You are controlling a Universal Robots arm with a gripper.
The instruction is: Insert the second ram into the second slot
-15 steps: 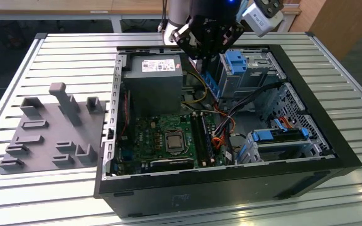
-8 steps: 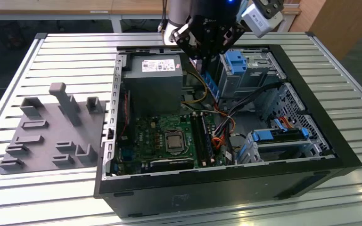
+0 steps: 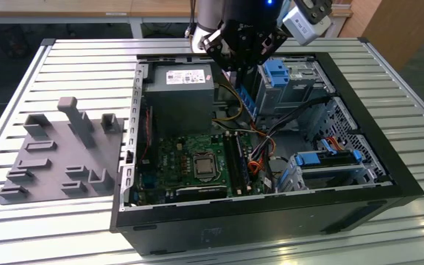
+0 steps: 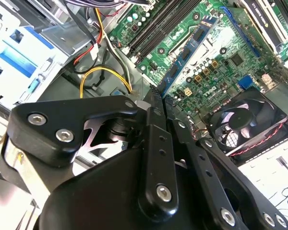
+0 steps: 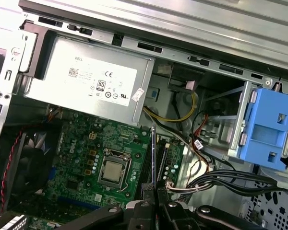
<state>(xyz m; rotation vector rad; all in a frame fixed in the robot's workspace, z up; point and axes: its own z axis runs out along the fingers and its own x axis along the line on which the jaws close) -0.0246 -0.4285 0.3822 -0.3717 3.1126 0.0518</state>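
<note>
Second ram (image 3: 247,96) is held roughly level in the gripper (image 3: 243,67), which is clamped near its middle, above the open computer case (image 3: 271,229) on the tabletop (image 3: 72,61). In the second wrist view the blue-green strip (image 4: 189,45) reaches out over the motherboard (image 4: 216,72), apart from it. The pick-up looks done. Seating it in the dark memory slots (image 3: 236,160) is not yet done, and I cannot tell which slot it lines up with.

Exterior view high and oblique, both wrist views near motherboard (image 5: 81,153)
</note>
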